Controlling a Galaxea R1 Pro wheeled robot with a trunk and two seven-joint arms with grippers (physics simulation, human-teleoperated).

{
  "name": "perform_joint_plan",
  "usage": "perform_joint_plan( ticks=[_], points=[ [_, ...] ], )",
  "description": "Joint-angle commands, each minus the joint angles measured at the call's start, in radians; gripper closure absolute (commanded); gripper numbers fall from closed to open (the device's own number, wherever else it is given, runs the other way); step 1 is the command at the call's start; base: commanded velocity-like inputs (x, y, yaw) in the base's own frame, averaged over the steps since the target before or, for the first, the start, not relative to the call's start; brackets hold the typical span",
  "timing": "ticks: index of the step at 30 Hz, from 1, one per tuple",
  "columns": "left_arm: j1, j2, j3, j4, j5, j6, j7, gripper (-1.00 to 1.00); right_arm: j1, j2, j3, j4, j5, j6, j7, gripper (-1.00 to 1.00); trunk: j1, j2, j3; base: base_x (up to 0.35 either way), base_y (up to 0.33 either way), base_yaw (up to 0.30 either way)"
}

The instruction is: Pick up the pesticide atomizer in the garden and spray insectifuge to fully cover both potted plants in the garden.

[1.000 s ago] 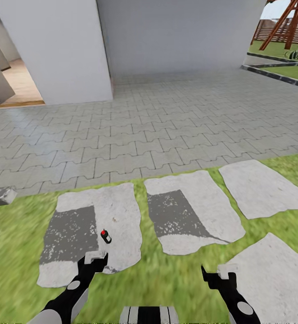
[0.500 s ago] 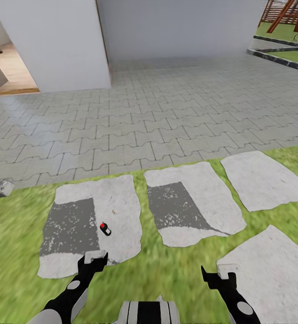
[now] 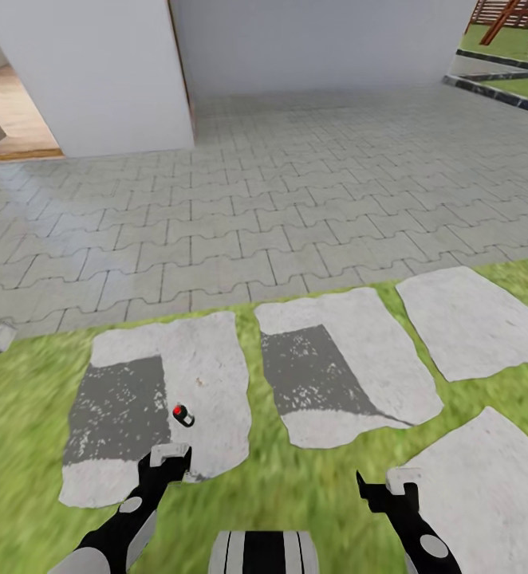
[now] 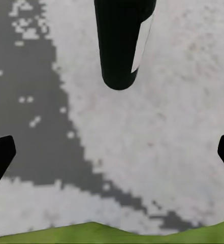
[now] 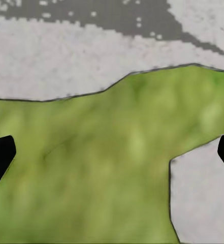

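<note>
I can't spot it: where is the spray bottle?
In the head view, the bottle stands on the leftmost stepping stone, just ahead of the left pincer.

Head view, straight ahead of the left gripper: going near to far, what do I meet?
Left gripper → pesticide atomizer standing on the stepping stone → strip of grass → grey paving → white wall.

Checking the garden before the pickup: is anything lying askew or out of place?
No: the atomizer stands upright on a stepping stone, just ahead of the left pincer. No spill shows.
</note>
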Motion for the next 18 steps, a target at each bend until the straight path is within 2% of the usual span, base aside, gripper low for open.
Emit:
perform_joint_plan(
  ticks=[1,5,13,18],
  points=[
    [0.0,0.0,0.0,0.001,0.005,-0.003,0.0,-1.0,0.0,0.0,0.0,0.0,0.001,-0.003,0.0,-1.0,0.0,0.0,-0.001,0.297,0.0,0.0],
    [0.0,0.0,0.0,0.0,0.005,-0.003,0.0,-1.0,0.0,0.0,0.0,-0.001,0.001,-0.004,-0.001,-1.0,0.0,0.0,-0.001,0.207,0.0,0.0],
    [-0.002,0.0,0.001,-0.005,0.005,-0.004,0.0,-1.0,0.0,0.0,-0.001,-0.001,0.001,-0.005,-0.001,-1.0,0.0,0.0,-0.001,0.044,0.0,0.0],
    [-0.002,0.0,0.002,-0.005,0.006,-0.003,0.001,-1.0,0.0,0.0,-0.001,-0.002,0.001,-0.006,-0.001,-1.0,0.0,0.0,-0.001,0.228,0.0,0.0]
  ],
)
